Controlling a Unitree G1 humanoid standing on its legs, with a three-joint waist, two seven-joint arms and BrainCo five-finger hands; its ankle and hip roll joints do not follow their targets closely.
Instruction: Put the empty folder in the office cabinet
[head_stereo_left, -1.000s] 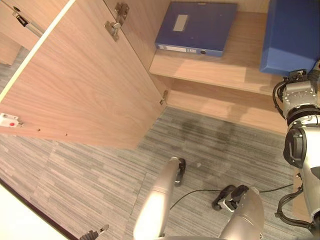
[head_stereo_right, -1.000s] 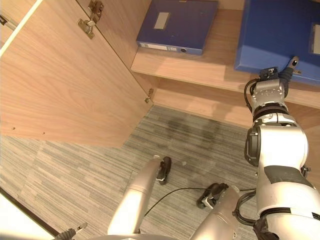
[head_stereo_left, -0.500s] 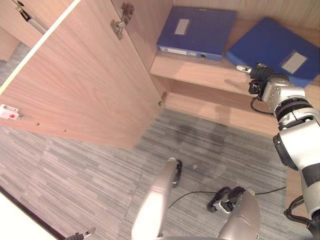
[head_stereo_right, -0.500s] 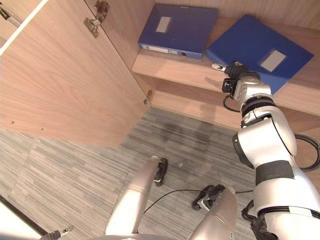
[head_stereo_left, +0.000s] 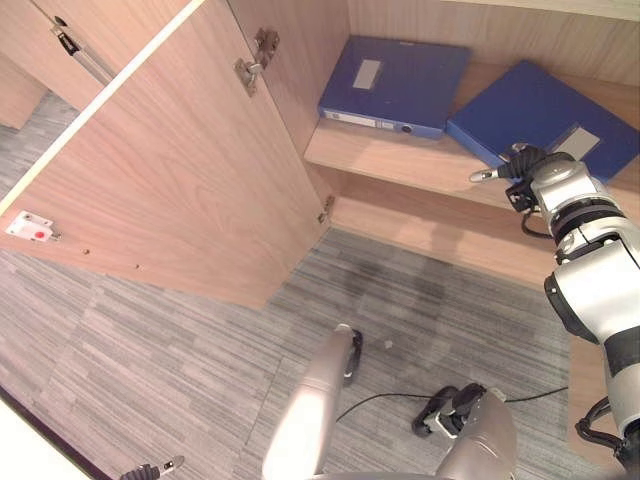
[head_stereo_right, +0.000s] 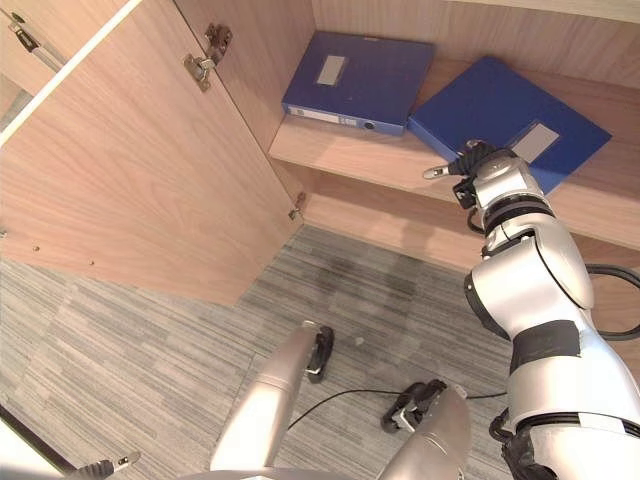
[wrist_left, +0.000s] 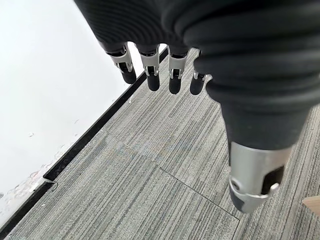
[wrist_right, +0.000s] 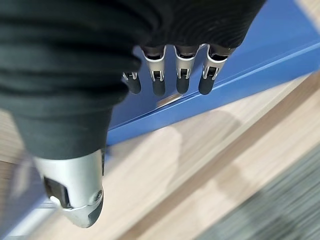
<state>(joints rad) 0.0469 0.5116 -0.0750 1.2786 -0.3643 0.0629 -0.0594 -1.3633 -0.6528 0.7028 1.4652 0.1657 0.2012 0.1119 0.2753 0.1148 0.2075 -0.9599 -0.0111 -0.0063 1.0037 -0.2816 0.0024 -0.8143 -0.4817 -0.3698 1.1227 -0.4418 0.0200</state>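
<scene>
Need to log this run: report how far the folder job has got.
Done: the empty folder lies flat on the cabinet shelf, angled beside another blue folder. In hand: nothing; the right hand hovers open at the folder's front edge, the left hand hangs open over the carpet. Left: the cabinet door stands open.

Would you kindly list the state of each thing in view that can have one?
cabinet door: swung open.
right folder: flat on the shelf, askew, released.
left folder: flat on the shelf, closed.
right hand: open, at the right folder's edge.
left hand: open, empty, hanging over the carpet.
</scene>
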